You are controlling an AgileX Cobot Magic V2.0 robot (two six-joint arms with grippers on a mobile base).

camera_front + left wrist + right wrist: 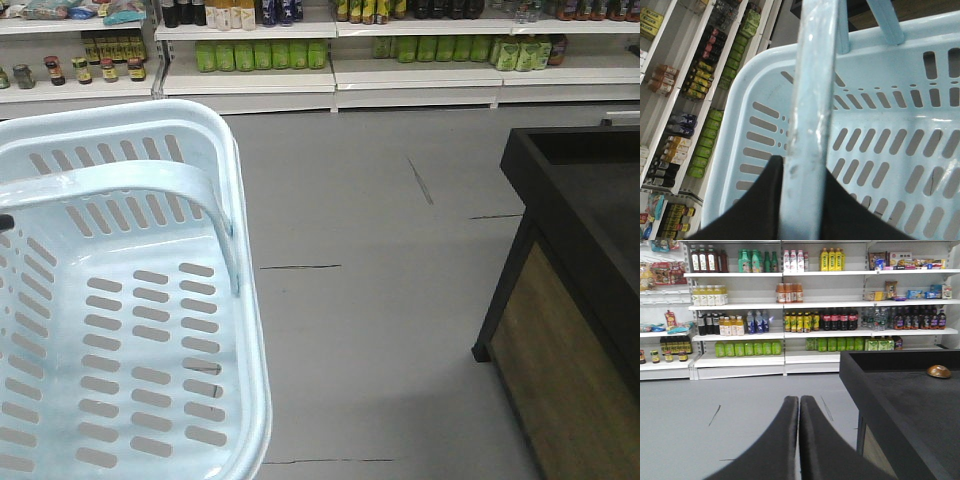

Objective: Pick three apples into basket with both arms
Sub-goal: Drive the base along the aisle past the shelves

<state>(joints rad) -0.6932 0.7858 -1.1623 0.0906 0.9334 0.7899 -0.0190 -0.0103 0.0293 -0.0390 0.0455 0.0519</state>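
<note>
Okay, setup step: my left gripper (802,169) clamps the handle (812,75) of the empty basket (240,200); right gripper (799,402) pinched closed, holding nothing. No apples visible, so next I must find them.

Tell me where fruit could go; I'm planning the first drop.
The basket is bare wall to wall; only its handle, held by the left gripper, crosses the opening. The black bin is bare except a brown object at its far edge.
</note>
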